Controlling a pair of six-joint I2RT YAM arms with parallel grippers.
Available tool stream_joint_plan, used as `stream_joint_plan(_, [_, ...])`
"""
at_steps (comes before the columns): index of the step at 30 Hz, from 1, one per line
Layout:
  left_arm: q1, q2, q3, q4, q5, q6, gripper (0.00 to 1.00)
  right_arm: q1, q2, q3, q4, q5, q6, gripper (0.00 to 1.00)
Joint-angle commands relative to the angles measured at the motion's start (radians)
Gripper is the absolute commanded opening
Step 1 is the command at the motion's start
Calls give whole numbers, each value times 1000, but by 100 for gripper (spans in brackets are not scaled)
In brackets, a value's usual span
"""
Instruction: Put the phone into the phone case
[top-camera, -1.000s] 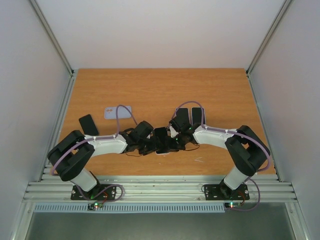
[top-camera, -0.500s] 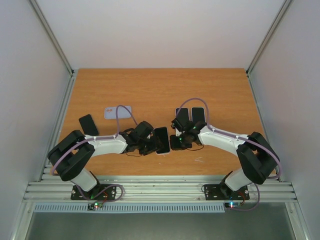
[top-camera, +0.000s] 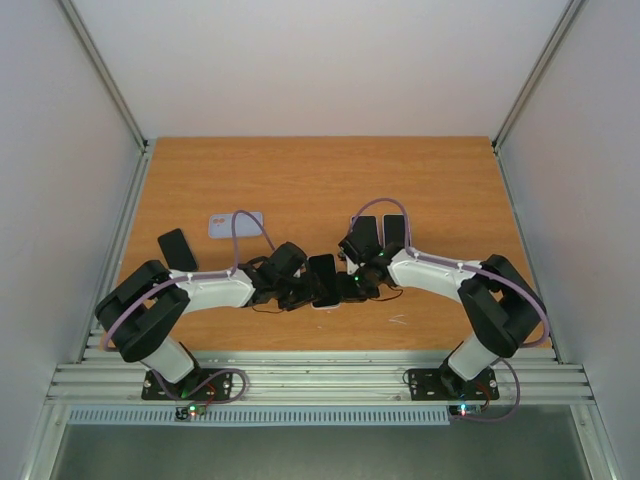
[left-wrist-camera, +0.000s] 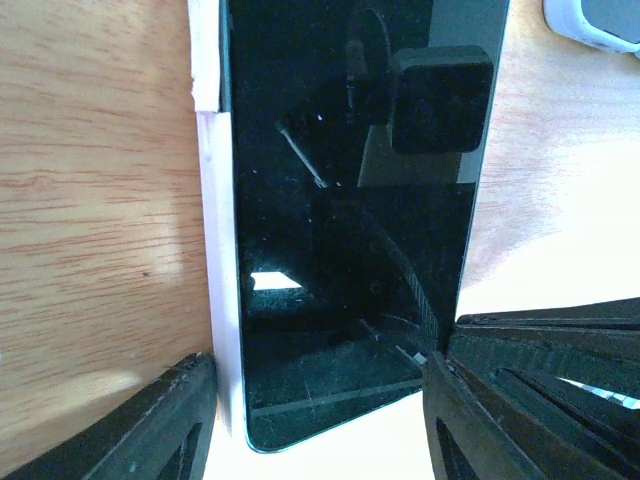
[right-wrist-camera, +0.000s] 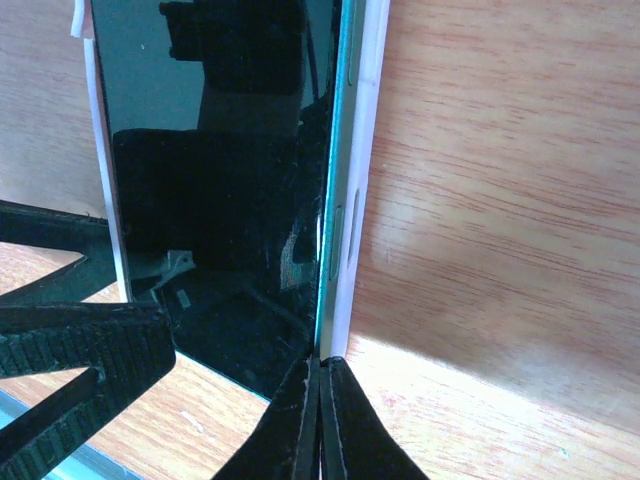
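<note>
Right gripper (right-wrist-camera: 215, 380) has returned to the phone (left-wrist-camera: 350, 250), closed, fingertips together at the phone case (left-wrist-camera: 222, 280) rim. Left gripper (left-wrist-camera: 320, 390) clamps the phone lying in that case; pressing the edges down evenly should seat it.

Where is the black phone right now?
In the top view the black glass-fronted phone lies mid-table toward the near edge, between the left gripper and right gripper, on a pale case.

The phone (left-wrist-camera: 350, 220), a dark slab with its glossy black screen facing up, is lying lengthwise on the pale pink phone case (left-wrist-camera: 217, 300) near the front middle of the counter (top-camera: 300, 180), the case's rim showing along one long edge.
</note>
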Motion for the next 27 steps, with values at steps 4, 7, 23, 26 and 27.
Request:
stream_joint_plan(4, [-4, 34, -27, 3, 2, -4, 58, 34, 114, 47, -45, 84, -2, 1])
stream_joint_plan(7, [13, 30, -41, 19, 17, -19, 58, 54, 166, 71, -89, 157, -4, 1])
stream_joint_plan(23, [121, -79, -100, -18, -3, -20, 63, 107, 223, 178, -152, 289, -84, 6])
stream_joint_plan(26, [132, -84, -64, -54, -9, 13, 64, 85, 166, 224, -173, 215, -186, 12])
stream_joint_plan(27, [135, -82, -47, -73, -16, 29, 64, 71, 149, 240, -180, 190, -209, 13])
